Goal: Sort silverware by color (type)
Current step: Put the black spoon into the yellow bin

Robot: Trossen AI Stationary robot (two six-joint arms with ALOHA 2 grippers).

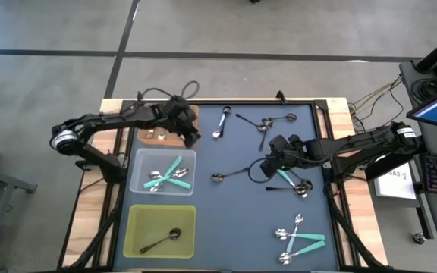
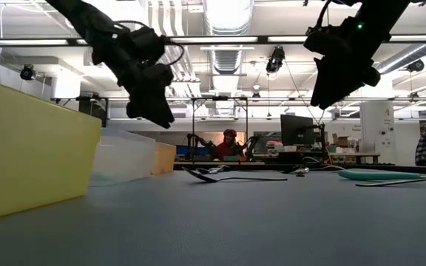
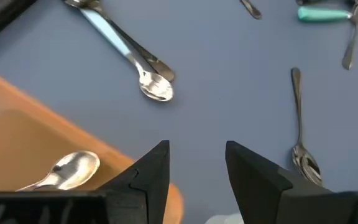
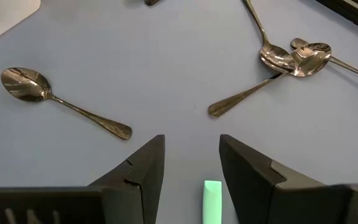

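My left gripper (image 1: 194,139) hangs open and empty above the mat at the corner of the orange tray (image 1: 152,120). A shiny silver spoon (image 3: 73,169) lies in that tray, and another silver spoon (image 3: 132,56) lies on the mat ahead. My right gripper (image 1: 266,165) is open too and raised off the mat (image 2: 320,100). Below it, the end of a teal handle (image 4: 212,199) shows between its fingers without touching them. A dark spoon (image 4: 61,102) lies beyond it. The clear tray (image 1: 139,182) holds teal-handled spoons (image 1: 169,174). The yellow-green tray (image 1: 139,224) holds one dark spoon (image 1: 161,241).
Dark spoons (image 1: 264,123) lie crossed near the mat's far edge. One dark spoon (image 1: 230,174) lies mid-mat and another (image 1: 293,188) beside the teal one. A mixed group of spoons (image 1: 298,236) sits near the near-right corner. People and desks show in the room beyond the table (image 2: 228,144).
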